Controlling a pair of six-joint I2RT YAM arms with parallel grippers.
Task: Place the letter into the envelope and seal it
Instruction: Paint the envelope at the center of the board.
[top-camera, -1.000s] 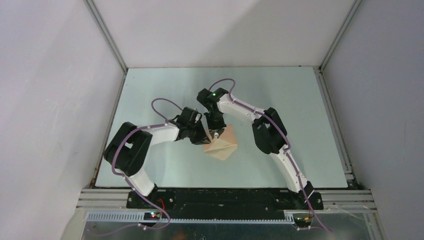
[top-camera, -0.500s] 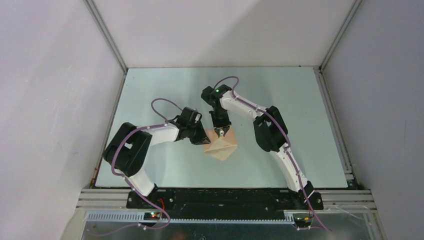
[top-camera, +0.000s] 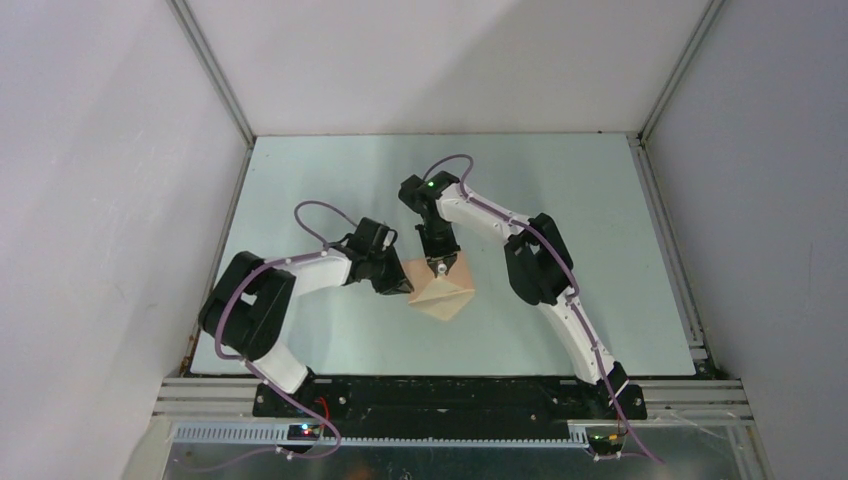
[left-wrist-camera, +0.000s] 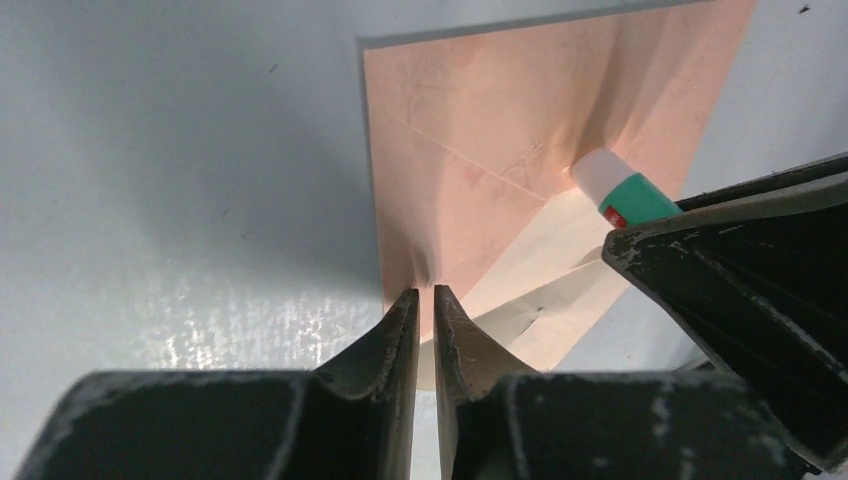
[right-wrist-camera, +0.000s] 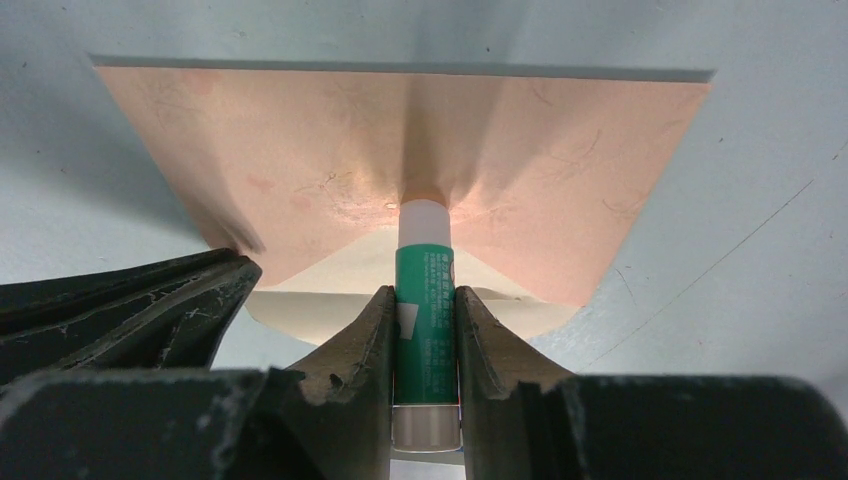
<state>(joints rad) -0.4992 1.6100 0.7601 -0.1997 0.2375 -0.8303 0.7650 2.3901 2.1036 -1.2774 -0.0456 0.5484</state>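
Pale blue-grey counter (top-camera: 560, 200) forms the floor of a booth with plain white walls (top-camera: 440, 60), seen from above. Near the middle of the counter lies the envelope (right-wrist-camera: 300, 160), flat on the surface and turned cornerwise, like a diamond in the overhead view. Its outer face is peach-tan. A paler cream triangle, the flap (right-wrist-camera: 335, 275), shows along the edge nearest the right wrist camera.

The right pincer (right-wrist-camera: 424, 300) reaches the envelope from the far side of the counter. It is clamped on a glue stick (left-wrist-camera: 622, 188) with a green body and a white tip, one finger pressed against each side of the tube. The white tip touches the envelope where the peach paper meets the peak of the cream triangle, and the paper puckers in soft creases around that spot.

The left pincer (left-wrist-camera: 425, 298) sits low at the envelope's left corner. Its two fingers are drawn nearly together — only a thin slit shows between them. The tips meet the envelope's edge beside a small wrinkle in the paper; whether any paper is pinched in the slit cannot be told.

Both pincers are near each other, the glue stick's tip just beyond the left pincer's fingers.
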